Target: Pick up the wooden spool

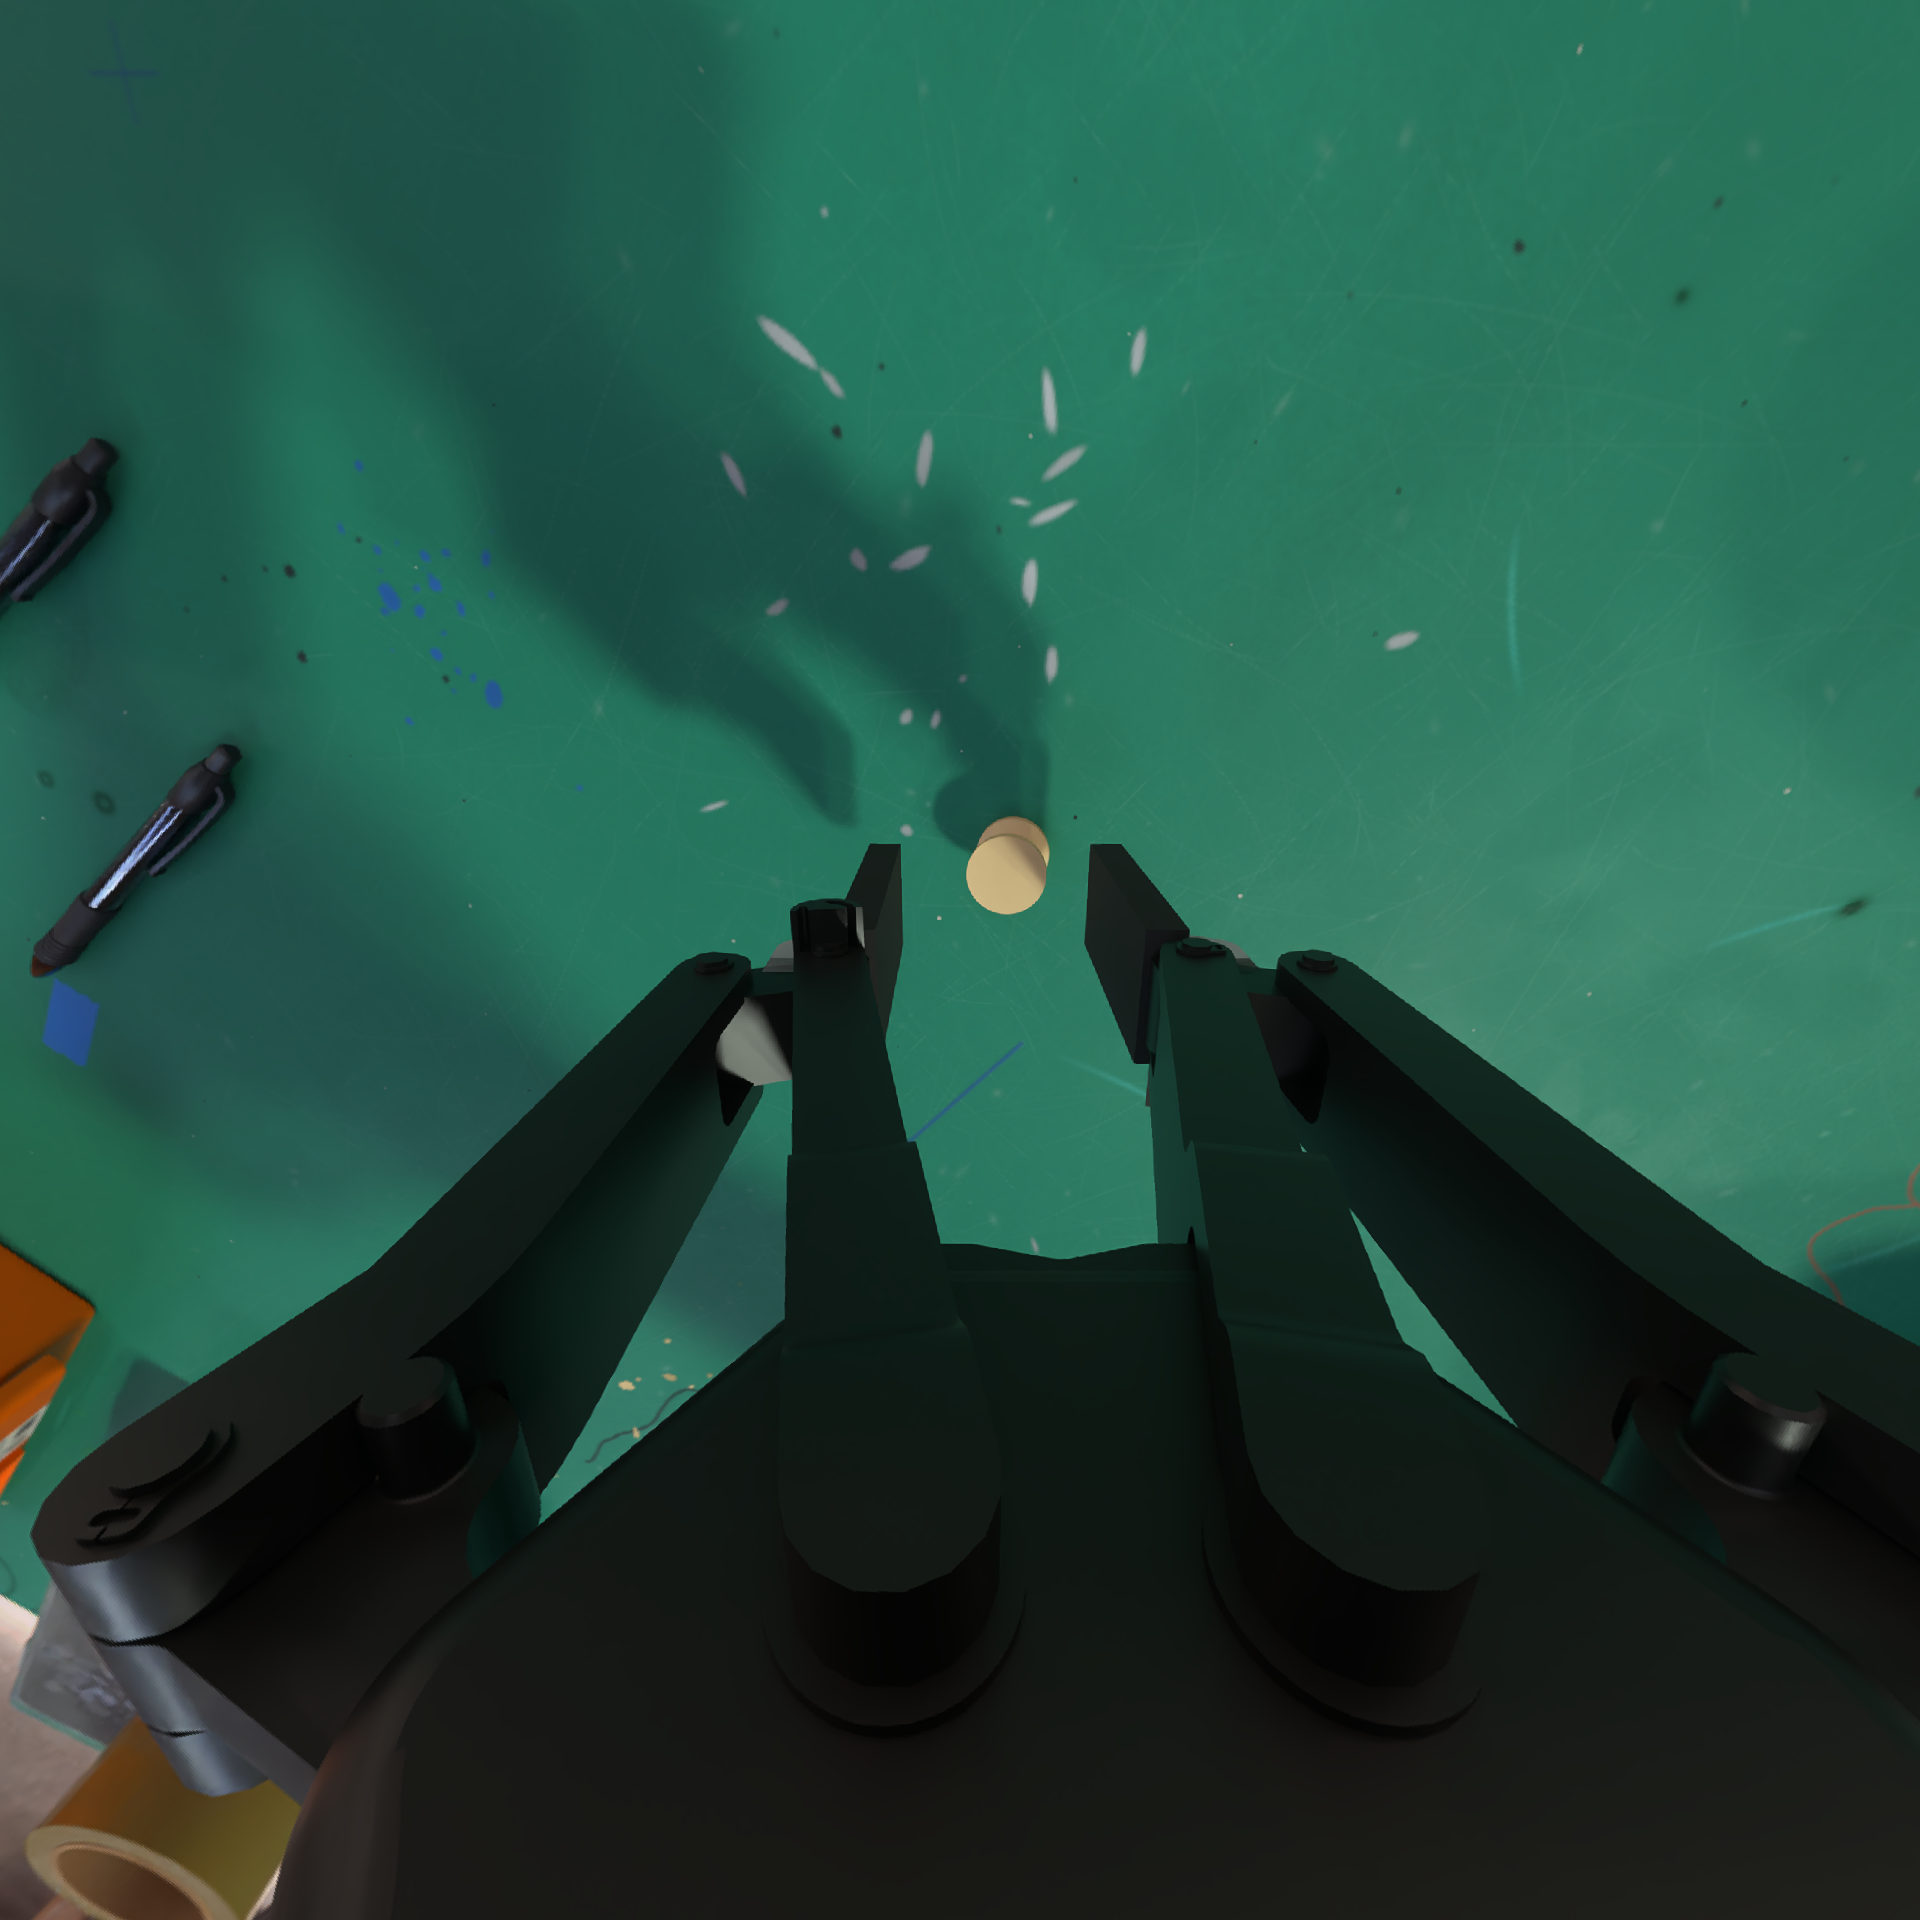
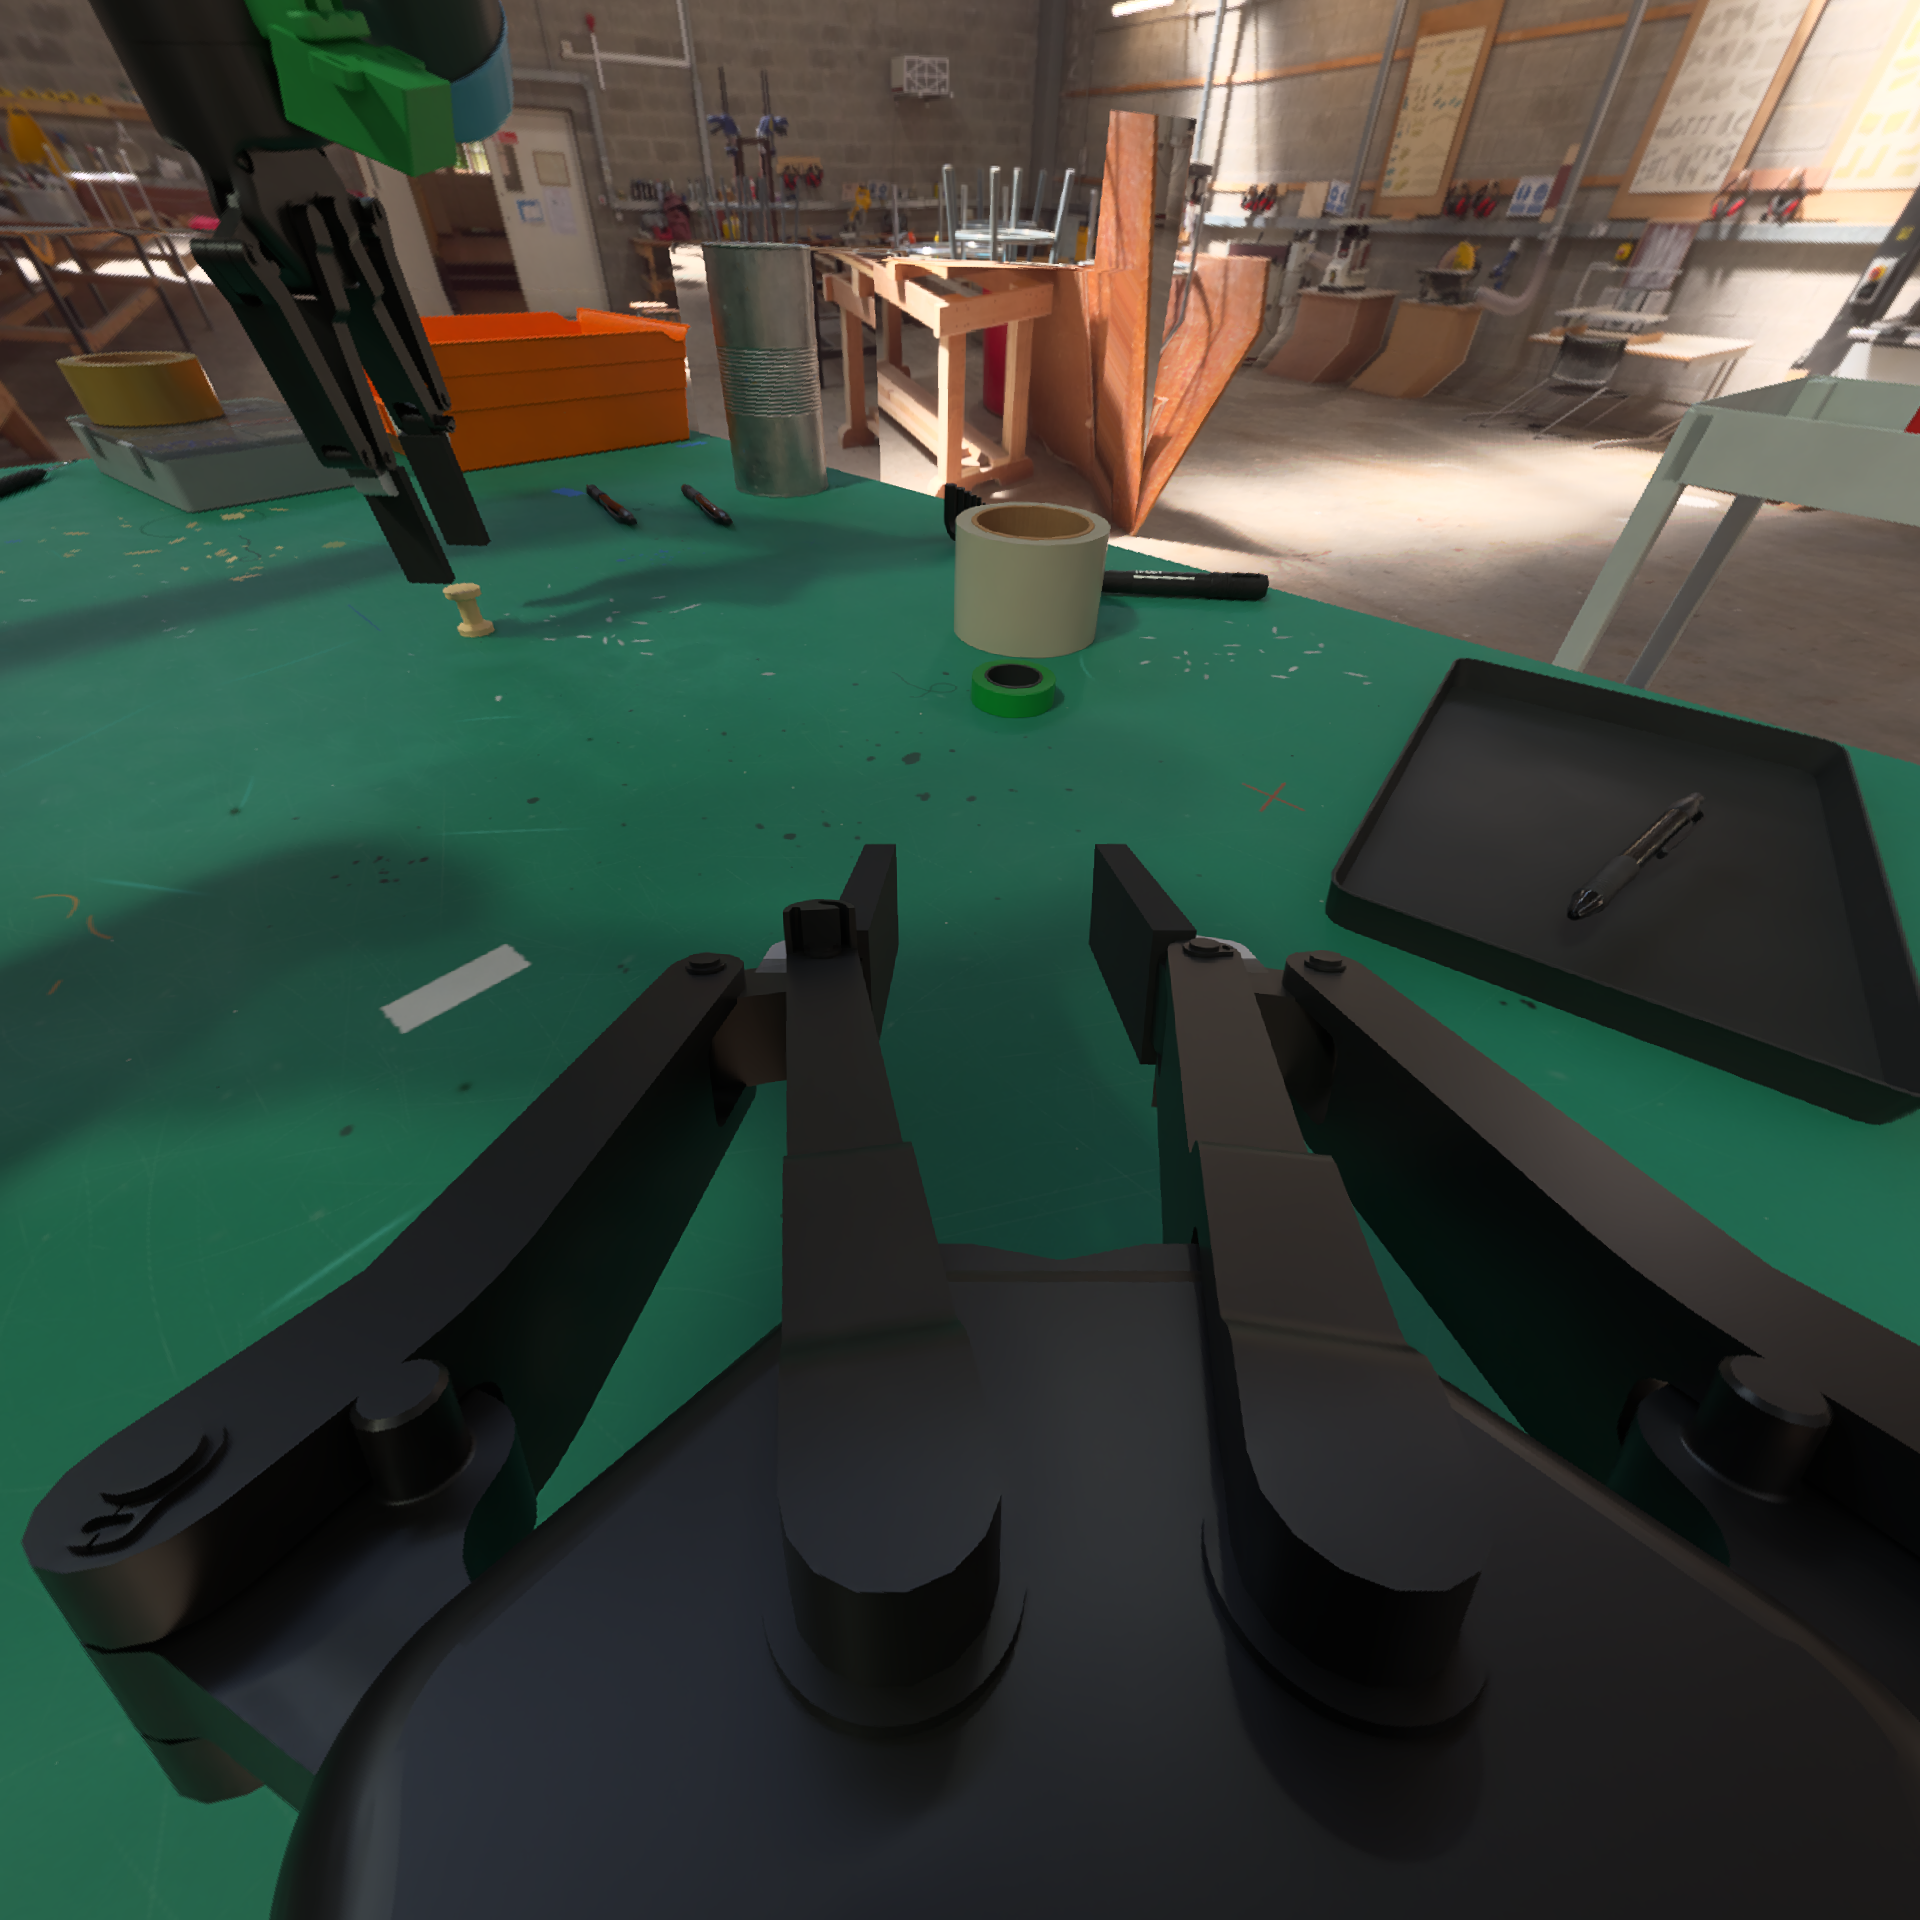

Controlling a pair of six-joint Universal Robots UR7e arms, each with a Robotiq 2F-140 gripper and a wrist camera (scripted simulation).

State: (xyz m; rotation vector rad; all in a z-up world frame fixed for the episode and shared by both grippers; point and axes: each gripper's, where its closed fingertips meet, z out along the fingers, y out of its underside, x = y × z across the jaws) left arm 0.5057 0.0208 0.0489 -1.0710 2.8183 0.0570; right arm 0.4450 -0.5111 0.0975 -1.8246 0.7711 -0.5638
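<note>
Now the left gripper (image 1: 994, 862) hangs above the wooden spool (image 1: 1006, 871), open and holding nothing. The spool stands upright on the green table (image 1: 1455, 520); a fingertip (image 1: 878, 883) could knock it over if the descent is off-centre.

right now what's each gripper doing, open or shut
Left gripper: open, above the spool, holding nothing.
Right gripper: open, empty, over the table.

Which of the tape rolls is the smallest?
The green roll, lying flat on the mat just in front of the much taller cream roll; the yellow roll sits far left on a grey box.
</note>
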